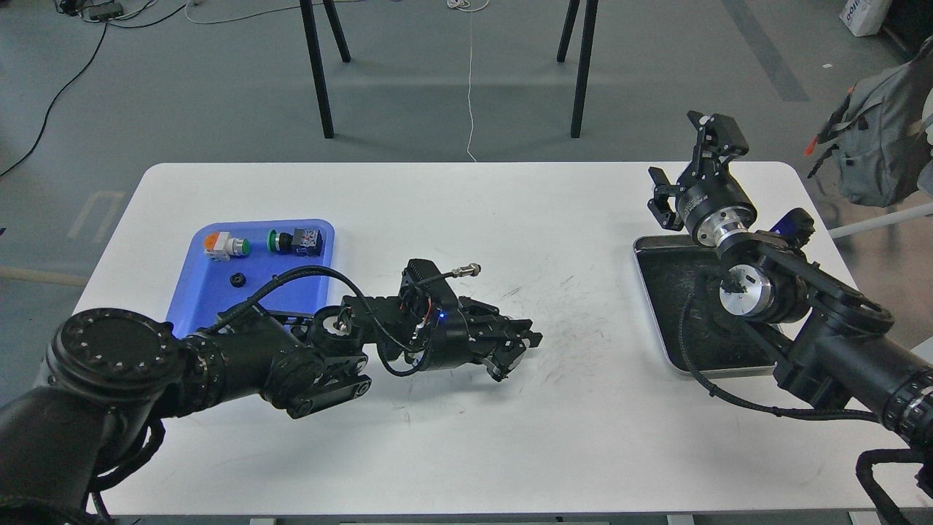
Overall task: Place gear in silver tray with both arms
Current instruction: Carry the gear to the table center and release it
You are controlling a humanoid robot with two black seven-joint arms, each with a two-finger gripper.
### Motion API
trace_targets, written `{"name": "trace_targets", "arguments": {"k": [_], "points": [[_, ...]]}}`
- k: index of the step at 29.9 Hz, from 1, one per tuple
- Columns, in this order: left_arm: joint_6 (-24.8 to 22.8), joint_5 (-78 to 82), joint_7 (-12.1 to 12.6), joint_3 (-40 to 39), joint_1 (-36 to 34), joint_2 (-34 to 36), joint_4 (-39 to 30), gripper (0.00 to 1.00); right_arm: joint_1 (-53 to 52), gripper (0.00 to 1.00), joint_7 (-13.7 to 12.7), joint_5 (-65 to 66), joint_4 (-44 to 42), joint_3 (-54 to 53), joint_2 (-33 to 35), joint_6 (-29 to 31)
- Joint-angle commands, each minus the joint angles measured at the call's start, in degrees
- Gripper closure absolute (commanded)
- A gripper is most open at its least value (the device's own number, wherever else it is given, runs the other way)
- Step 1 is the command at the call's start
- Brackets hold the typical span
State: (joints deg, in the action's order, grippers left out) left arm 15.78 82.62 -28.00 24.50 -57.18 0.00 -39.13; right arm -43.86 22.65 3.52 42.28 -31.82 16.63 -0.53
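Observation:
The silver tray (674, 295) lies at the table's right side, and its dark scratched floor shows bare where my right arm does not cover it. My right gripper (691, 166) stands over the tray's far edge, pointing away, open and empty. My left gripper (519, 355) hovers low over the scratched middle of the table, well left of the silver tray. Its dark fingers sit close together, and I cannot tell whether anything is between them. A small black gear (236, 280) lies in the blue tray (321, 281) at the left.
The blue tray also holds an orange-and-white push button (224, 246) and a green-capped black switch (295, 240). My left forearm crosses its near half. A grey backpack (878, 138) hangs off the right edge, and black stand legs (317, 73) are on the floor behind the table.

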Motion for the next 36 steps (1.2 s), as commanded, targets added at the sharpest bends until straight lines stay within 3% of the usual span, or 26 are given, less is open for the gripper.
{"name": "trace_targets", "arguments": {"k": [1,10,18,25,36], "points": [[0.1,0.1,0.0,0.0,0.1,0.0,-0.4,0.87,0.0,0.0,0.0,0.0,-0.2,0.0,0.0,0.1],[0.7,-0.3,0.0,-0.3,0.3,0.0,-0.6,0.86,0.2,0.0,0.0,0.0,-0.2,0.0,0.0,0.1],[0.7,-0.8,0.0,-0.7,1.1,0.0,-0.7,0.72,0.2,0.0,0.0,0.0,-0.2,0.0,0.0,0.1],[0.3,-2.2,0.0,-4.0,0.8,0.0,-5.6,0.5,0.1,0.0,0.0,0.0,-0.2,0.1,0.0,0.1],[0.3,-4.2,0.0,-9.3,0.8,0.0,-5.9,0.44,0.4,0.0,0.0,-0.1,0.3,0.2,0.0,0.1]]}}
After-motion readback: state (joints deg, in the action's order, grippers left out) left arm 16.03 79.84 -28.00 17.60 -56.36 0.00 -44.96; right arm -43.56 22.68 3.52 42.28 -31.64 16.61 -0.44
